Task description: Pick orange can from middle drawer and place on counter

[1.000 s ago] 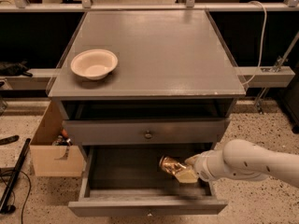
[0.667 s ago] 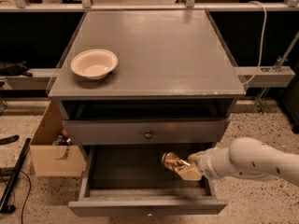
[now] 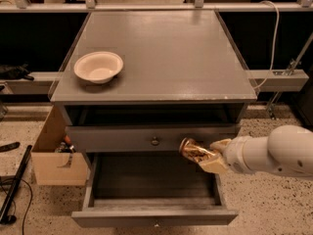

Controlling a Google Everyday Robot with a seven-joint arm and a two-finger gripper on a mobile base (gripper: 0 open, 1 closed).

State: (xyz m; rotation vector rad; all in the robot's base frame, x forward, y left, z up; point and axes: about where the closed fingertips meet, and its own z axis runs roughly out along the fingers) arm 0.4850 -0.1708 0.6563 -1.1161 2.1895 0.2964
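Note:
The orange can [image 3: 190, 149] is a shiny golden-brown dented can, tilted on its side in my gripper [image 3: 204, 156]. The gripper is shut on it and comes in from the right on a white arm [image 3: 274, 153]. It holds the can in the air above the open middle drawer [image 3: 154, 215], level with the closed drawer front [image 3: 122, 138] above it. The drawer's dark floor [image 3: 146, 177] shows nothing lying on it. The grey counter [image 3: 166, 53] is the cabinet's top, higher up and behind the can.
A cream bowl [image 3: 98, 66] sits on the counter's left side. An open cardboard box [image 3: 54, 155] with small items stands on the floor left of the cabinet. A black pole [image 3: 14, 190] lies on the floor at the far left. A cable [image 3: 274, 38] hangs at the right.
My gripper has lifted the can up out of the drawer and a little to the right, from near the drawer floor to the level of the drawer front above.

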